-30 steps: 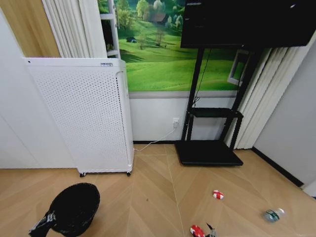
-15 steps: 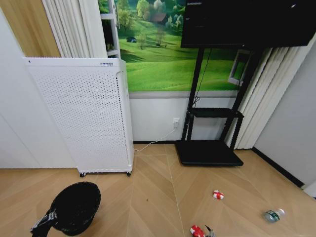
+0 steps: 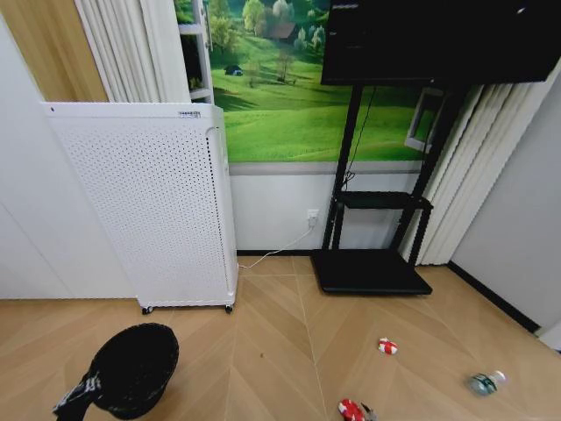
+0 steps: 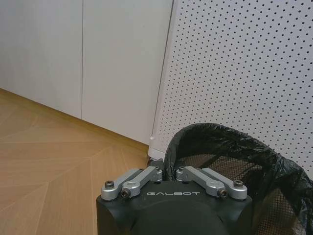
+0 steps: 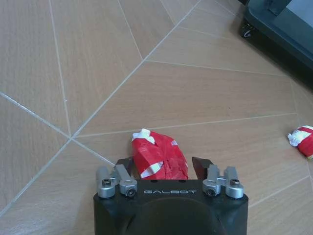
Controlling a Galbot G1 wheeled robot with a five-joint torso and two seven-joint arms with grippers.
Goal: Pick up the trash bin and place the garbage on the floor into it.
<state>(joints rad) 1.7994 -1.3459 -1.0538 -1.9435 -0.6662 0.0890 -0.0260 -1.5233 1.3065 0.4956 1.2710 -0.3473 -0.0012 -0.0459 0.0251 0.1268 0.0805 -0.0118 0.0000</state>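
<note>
Holding trash bin (image 3: 133, 368) clamped in left gripper (image 4: 168, 175), we had right gripper (image 5: 165, 169) open around red-and-white piece (image 5: 159, 157); off-centre closing risked knocking it away.

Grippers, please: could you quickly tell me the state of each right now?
Left gripper: shut on the round black mesh trash bin's rim.
Right gripper: open around a red-and-white crumpled piece.

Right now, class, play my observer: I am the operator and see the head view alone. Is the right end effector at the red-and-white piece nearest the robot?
Observer: Yes. The right end effector stands open, a finger on either side of the nearest red-and-white piece, which lies on the floor.
Operator: And the left one?
Observer: The left end effector is shut on the trash bin at its rim, beside the white perforated cabinet.
</note>
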